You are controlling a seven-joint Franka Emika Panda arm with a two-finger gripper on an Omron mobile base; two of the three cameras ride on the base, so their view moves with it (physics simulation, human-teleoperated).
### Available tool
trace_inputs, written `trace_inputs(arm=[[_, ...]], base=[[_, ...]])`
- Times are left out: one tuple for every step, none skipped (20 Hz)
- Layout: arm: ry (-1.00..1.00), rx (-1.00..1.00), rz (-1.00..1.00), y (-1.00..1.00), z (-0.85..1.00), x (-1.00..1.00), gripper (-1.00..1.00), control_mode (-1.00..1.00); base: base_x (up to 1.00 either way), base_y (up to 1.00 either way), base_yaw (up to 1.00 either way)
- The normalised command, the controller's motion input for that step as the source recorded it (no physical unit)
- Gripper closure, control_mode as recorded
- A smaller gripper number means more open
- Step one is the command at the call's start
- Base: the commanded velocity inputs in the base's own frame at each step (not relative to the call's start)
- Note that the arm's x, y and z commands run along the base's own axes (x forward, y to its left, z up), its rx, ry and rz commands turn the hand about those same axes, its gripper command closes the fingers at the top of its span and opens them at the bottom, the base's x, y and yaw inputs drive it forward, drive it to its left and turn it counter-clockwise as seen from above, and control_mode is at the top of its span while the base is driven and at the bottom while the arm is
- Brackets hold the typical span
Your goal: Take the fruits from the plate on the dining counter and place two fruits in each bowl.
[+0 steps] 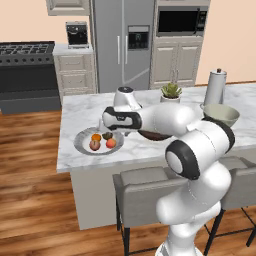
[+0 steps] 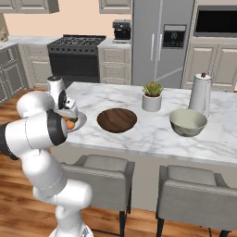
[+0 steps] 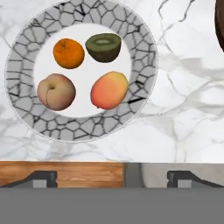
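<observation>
The plate (image 3: 26, 57) lies on the white marble dining counter (image 3: 183, 87) and holds all of the fruits: an orange one (image 3: 68, 53), a dark olive-green one (image 3: 103, 47), a reddish-brown one (image 3: 56, 91) and a red-pink one (image 3: 109, 90). My gripper (image 3: 113, 179) hovers above the plate's near side, open, with nothing between its fingers. In the left base view the gripper (image 1: 116, 129) hangs over the plate (image 1: 80, 141) at the counter's left end. The dark brown bowl (image 2: 116, 120) and the grey-green bowl (image 2: 188, 122) stand to the right, both with nothing in them.
A small potted plant (image 2: 152, 96) and a tall white paper towel roll stand behind the bowls. Two grey stools (image 2: 104, 180) are tucked under the counter's near edge. My arm covers part of the brown bowl (image 1: 152, 135) in the left base view.
</observation>
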Motion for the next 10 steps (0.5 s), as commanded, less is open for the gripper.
trace_inputs(arm=[[-0.04, 0.0, 0.01, 0.0, -0.38, 0.19, -1.0, -1.0], [-0.03, 0.0, 0.01, 0.0, -0.36, 0.22, -1.0, -1.0], [-0.04, 0.0, 0.0, 0.0, -0.41, 0.26, -1.0, -1.0], [-0.05, 0.0, 0.0, 0.0, -0.44, 0.28, -1.0, -1.0], [-0.05, 0.0, 0.0, 0.0, -0.46, 0.24, -1.0, -1.0], [-0.05, 0.0, 0.0, 0.0, -0.44, 0.2, -1.0, -1.0], [-0.07, 0.0, 0.0, 0.0, -0.32, 0.09, -1.0, -1.0], [-0.08, 0.0, 0.0, 0.0, -0.33, 0.07, -1.0, -1.0], [-0.06, 0.0, 0.0, 0.0, -0.38, 0.1, -1.0, -1.0], [-0.05, 0.0, 0.0, 0.0, -0.41, 0.11, -1.0, -1.0]], base=[[0.0, 0.0, 0.0], [0.0, 0.0, 0.0], [0.0, 0.0, 0.0], [0.0, 0.0, 0.0], [0.0, 0.0, 0.0], [0.0, 0.0, 0.0], [0.0, 0.0, 0.0], [0.0, 0.0, 0.0], [0.0, 0.0, 0.0], [0.0, 0.0, 0.0]])
